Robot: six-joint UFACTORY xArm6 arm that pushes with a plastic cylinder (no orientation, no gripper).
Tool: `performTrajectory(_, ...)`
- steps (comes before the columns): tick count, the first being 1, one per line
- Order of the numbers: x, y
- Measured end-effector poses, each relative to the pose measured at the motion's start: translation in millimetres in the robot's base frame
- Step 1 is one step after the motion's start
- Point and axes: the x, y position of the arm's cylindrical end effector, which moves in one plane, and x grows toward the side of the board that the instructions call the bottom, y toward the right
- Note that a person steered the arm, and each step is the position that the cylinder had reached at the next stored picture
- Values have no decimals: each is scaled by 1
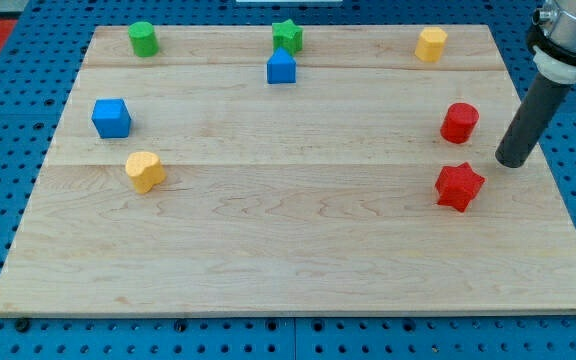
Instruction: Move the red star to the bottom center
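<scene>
The red star (459, 186) lies on the wooden board (298, 250) at the view's right, a little below the middle height. My tip (512, 162) stands just to the right of it and slightly above, a short gap apart. A red cylinder (459, 123) stands above the star, to the left of the rod.
A yellow hexagonal block is at the top right. A green star (287, 36) and a blue block (281, 67) sit at top centre. A green cylinder (143, 39) is at top left. A blue cube (111, 118) and a yellow heart-like block (144, 171) are at the left.
</scene>
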Motion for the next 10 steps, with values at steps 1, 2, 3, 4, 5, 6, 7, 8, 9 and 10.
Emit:
performTrajectory(1,11,-8)
performTrajectory(2,31,-24)
performTrajectory(3,31,-24)
performTrajectory(4,31,-53)
performTrajectory(5,31,-96)
performTrajectory(6,34,-126)
performTrajectory(7,49,-131)
performTrajectory(8,59,-123)
performTrajectory(9,79,-123)
performTrajectory(10,91,-127)
